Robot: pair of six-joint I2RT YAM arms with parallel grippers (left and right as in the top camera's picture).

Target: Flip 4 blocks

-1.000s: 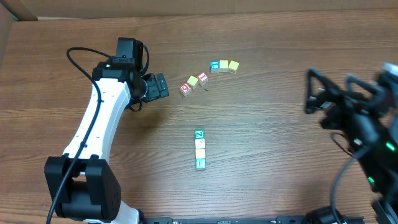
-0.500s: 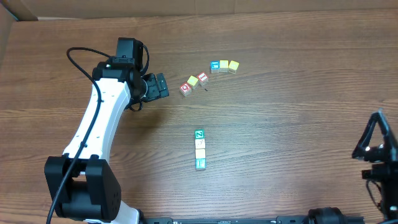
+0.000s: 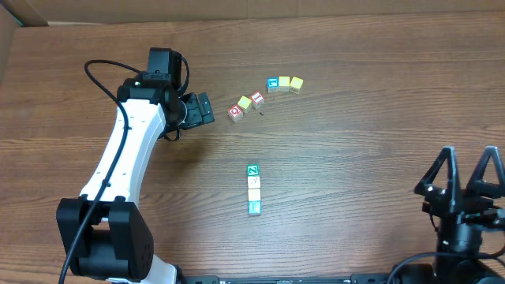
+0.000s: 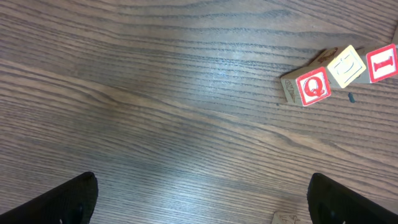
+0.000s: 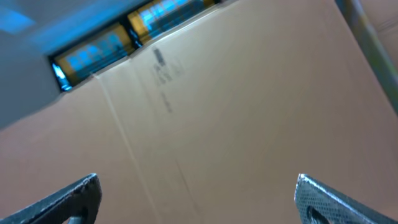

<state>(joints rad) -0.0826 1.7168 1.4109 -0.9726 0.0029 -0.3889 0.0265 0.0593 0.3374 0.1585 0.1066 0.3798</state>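
The four blocks lie in a short column at mid-table in the overhead view: a green Z block (image 3: 252, 170), a pale cream one (image 3: 254, 182), a yellow one (image 3: 254, 195) and a teal-blue one (image 3: 254, 207). My left gripper (image 3: 209, 109) hovers open far up and left of them, its dark fingertips (image 4: 74, 196) wide apart over bare wood in the left wrist view (image 4: 202, 202). My right gripper (image 3: 467, 177) stands open at the lower right corner, tilted up. Its wrist view shows only a cardboard wall between the spread jaws (image 5: 199, 199).
Just right of the left gripper sit a red Q cube (image 3: 235, 113) (image 4: 313, 88), a yellow cube (image 3: 245, 102) (image 4: 347, 65) and a red I cube (image 3: 257, 98) (image 4: 382, 62). Farther right sit a blue cube (image 3: 272, 84) and two yellow cubes (image 3: 290, 82). A cardboard wall (image 3: 237, 12) lines the far edge.
The right arm has pulled back from the table's right side to the lower right corner, and its gripper has tipped upward. The left arm and all blocks have stayed put.
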